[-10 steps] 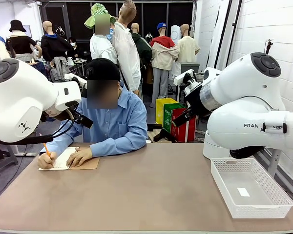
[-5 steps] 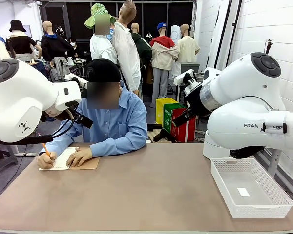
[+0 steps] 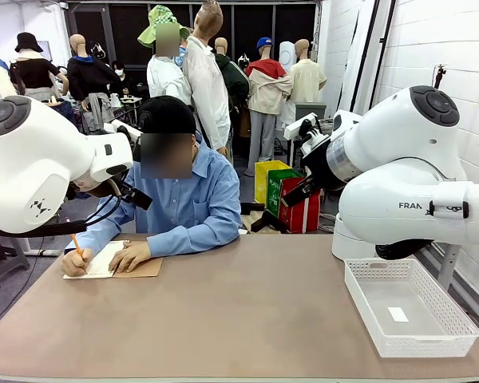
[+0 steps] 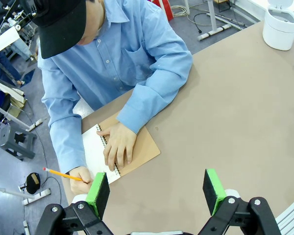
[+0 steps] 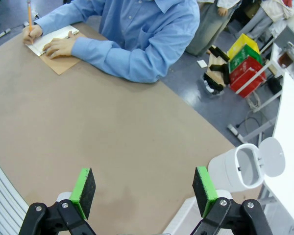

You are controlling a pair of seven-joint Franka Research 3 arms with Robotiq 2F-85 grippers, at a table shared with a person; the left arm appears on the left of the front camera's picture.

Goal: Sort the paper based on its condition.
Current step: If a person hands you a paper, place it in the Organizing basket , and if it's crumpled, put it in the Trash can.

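Person (image 3: 188,211) at far left writes in a spiral notebook (image 3: 102,268), one hand (image 3: 130,257) pinning it flat. Meanwhile left gripper (image 4: 156,190) and right gripper (image 5: 143,192) hang wide open and empty, apparently waiting for sheets.

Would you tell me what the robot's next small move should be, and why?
Probably wait, with the left gripper and right gripper open above the table: one hand presses the notebook while the other hand writes on its page with a pencil.

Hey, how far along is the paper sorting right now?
Nothing looks sorted yet. The person is writing in the notebook with a pencil; the white basket holds a small tag. The left gripper and right gripper hover with jaws open, empty. All the sorting is left.
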